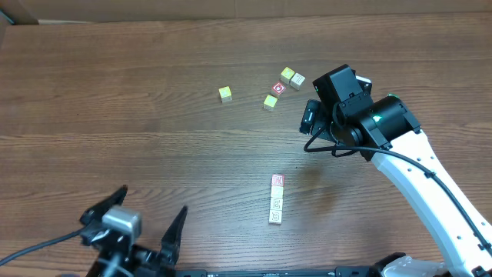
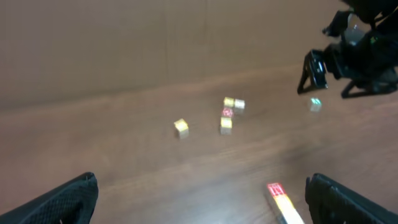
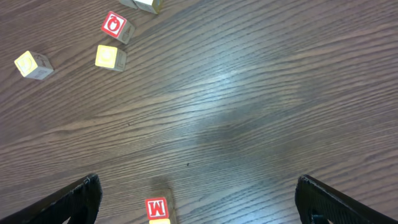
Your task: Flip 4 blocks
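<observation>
The four blocks [image 1: 277, 200] lie touching in one straight row near the middle of the worktop [image 1: 115, 92], running toward its near edge, likely lined up so each can be turned in sequence. They have pale cream sides, and the end block [image 3: 157, 208] farthest from the near edge shows a red M. Loose cubes [image 1: 270, 101] sit well apart toward the far edge. The right gripper [image 3: 199, 208] hovers beside the row with jaws spread wide and empty, probably ready to straddle a block. The left gripper [image 1: 153, 201] moves by the near edge, left of the row, equally wide and empty.
</observation>
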